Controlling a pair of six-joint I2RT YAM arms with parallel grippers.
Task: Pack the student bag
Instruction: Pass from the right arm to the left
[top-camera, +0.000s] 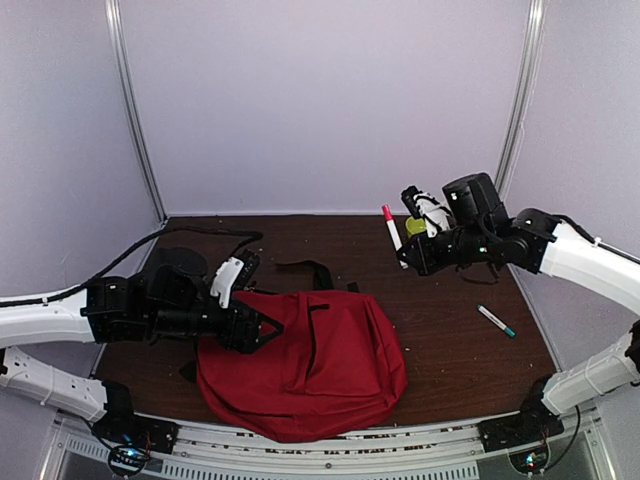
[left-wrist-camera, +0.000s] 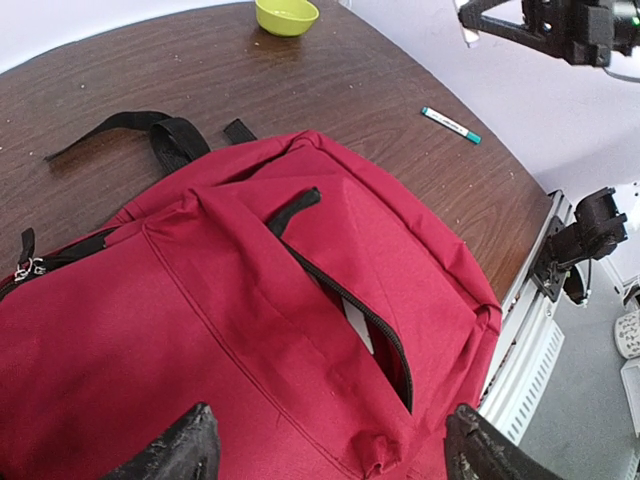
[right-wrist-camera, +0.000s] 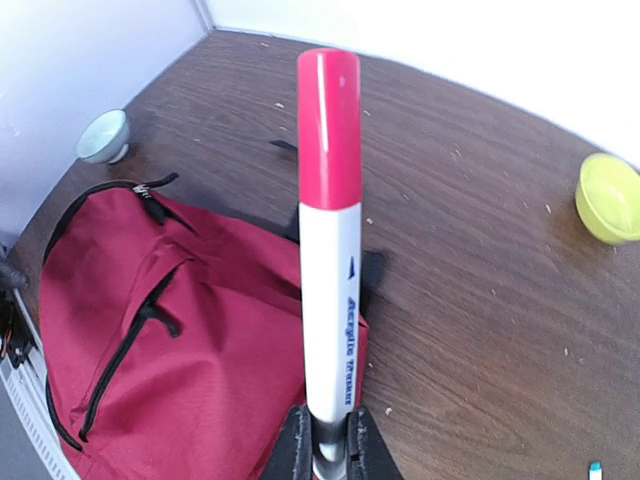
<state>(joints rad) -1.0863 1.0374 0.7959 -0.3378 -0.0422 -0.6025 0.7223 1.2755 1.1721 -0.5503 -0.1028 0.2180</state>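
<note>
A dark wooden table (top-camera: 440, 330) was occupied by the red student bag (top-camera: 310, 365), a green-capped marker (top-camera: 496, 321), a yellow-green bowl (left-wrist-camera: 286, 15) and a pale bowl (right-wrist-camera: 104, 136).

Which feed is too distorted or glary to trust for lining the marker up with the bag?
Top external: even, soft light, sharp, only faint shadows under the student bag. Left wrist: wide-angle bend curves the table edge; the left end effector's fingers are dark and soft. Right wrist: the marker looms oversized near the lens, glare streak on its red cap, wall blown white.
</note>
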